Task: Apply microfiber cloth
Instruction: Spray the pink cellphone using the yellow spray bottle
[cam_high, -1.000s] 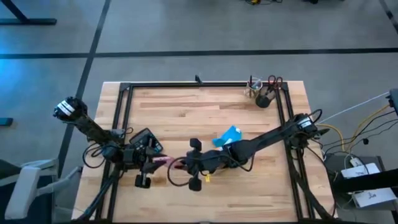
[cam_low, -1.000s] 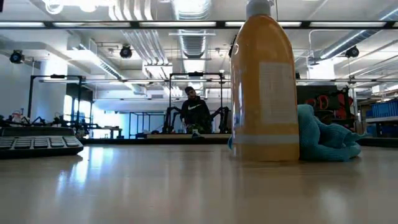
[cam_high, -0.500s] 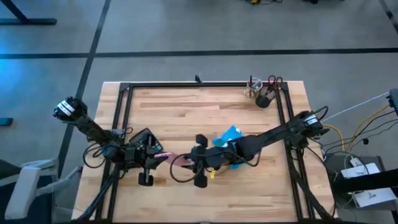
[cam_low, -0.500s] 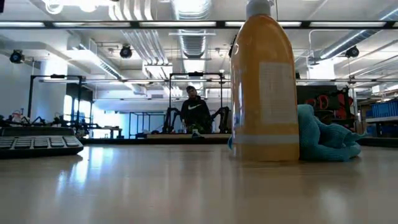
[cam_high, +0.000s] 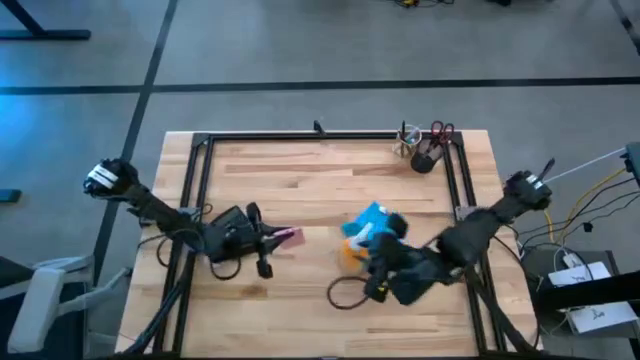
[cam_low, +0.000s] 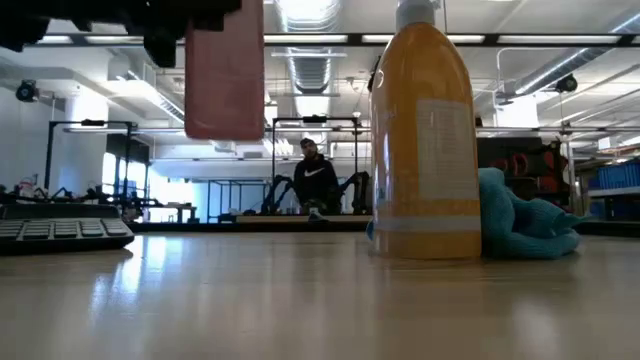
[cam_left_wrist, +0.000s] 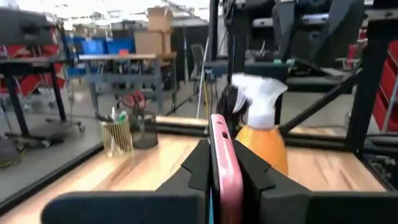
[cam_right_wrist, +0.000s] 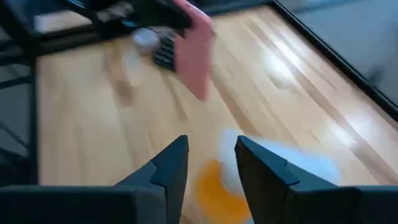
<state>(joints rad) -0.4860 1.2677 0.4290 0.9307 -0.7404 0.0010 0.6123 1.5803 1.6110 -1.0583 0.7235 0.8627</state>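
Wooden table (cam_high: 300, 180): my left gripper (cam_high: 272, 240) clamps the pink-cased phone (cam_high: 288, 237) aloft for wiping, while my right gripper (cam_high: 378, 262), fingers apart, hangs beside the microfiber cloth (cam_high: 371, 217) behind the orange spray bottle (cam_low: 425, 140).

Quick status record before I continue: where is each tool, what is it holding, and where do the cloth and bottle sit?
left tool: shut on a flat pink-cased phone, held above the table
right tool: open, empty, above the spray bottle
orange plastic spray bottle: upright on the wooden table
turquoise microfiber cloth: crumpled, behind and beside the bottle, not gripped
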